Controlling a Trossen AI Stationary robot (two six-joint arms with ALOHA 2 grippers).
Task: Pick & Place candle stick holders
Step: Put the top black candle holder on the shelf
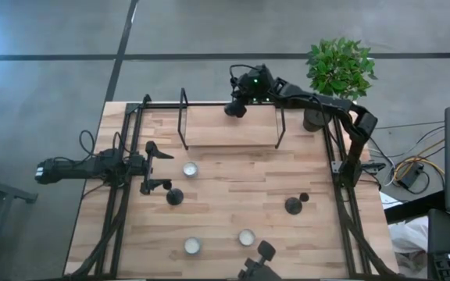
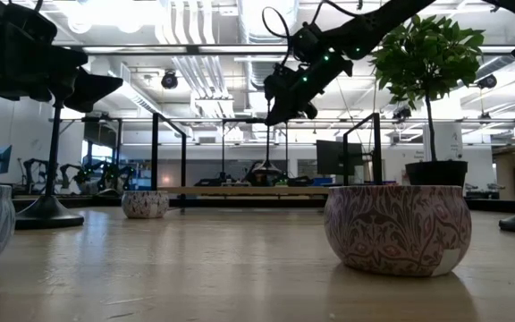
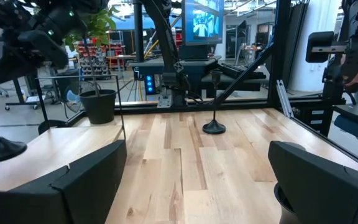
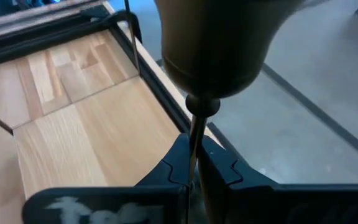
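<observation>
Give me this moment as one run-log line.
right gripper: shut on black metal candlestick holder, above raised wooden shelf | left gripper: open, empty, at table's left side | second holder | third

1. The right claw (image 4: 194,177) has its two dark fingers (image 4: 166,168) pressed together on the thin metal stem of a black candlestick holder (image 4: 213,50).
2. The holder's round, deep candle cup fills the view above the fingers.
3. Beneath it lies the pale, planked wooden desk (image 4: 73,137), edged by a black metal frame rail (image 4: 166,93).
4. Beyond the rail is grey floor (image 4: 316,118) crossed by a dark line.
</observation>
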